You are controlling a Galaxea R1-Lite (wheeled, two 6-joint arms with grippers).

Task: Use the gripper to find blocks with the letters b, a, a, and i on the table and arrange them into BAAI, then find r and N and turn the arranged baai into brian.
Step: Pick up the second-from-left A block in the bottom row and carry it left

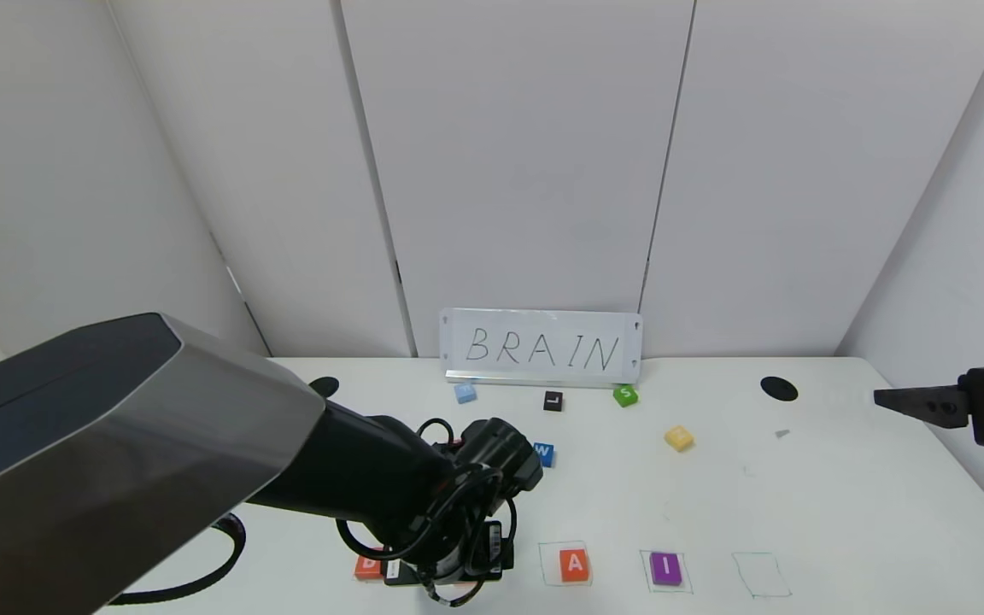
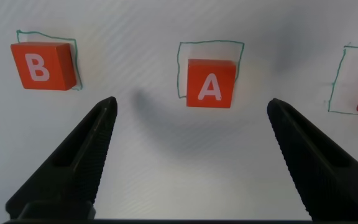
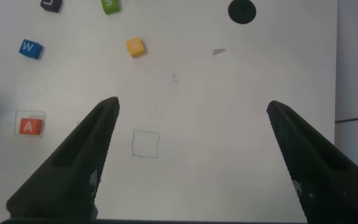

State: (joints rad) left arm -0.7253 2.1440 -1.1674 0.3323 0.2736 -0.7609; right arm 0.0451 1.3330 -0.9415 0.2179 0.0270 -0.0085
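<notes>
Orange-red block B (image 2: pixel 44 65) and an orange-red block A (image 2: pixel 211 83) each lie on a pen-drawn square of the white table (image 1: pixel 834 495). My left gripper (image 2: pixel 191 115) is open and empty just above the table, close in front of that A; in the head view it (image 1: pixel 449 571) hides that A. B (image 1: pixel 368 565) peeks out beside it. The second A (image 1: pixel 575 565) and purple I (image 1: pixel 665 568) sit in the following squares. Pale yellow N (image 1: pixel 678 438) lies farther back. R is hidden. My right gripper (image 1: pixel 906 400) is open, raised at the table's right edge.
An empty drawn square (image 1: pixel 761 574) lies right of I. Blue W (image 1: pixel 544 453), black L (image 1: pixel 553 401), green S (image 1: pixel 625 395) and a light blue block (image 1: pixel 465 393) lie at the back near a BRAIN sign (image 1: pixel 541 346). A black hole (image 1: pixel 779 389) is at the back right.
</notes>
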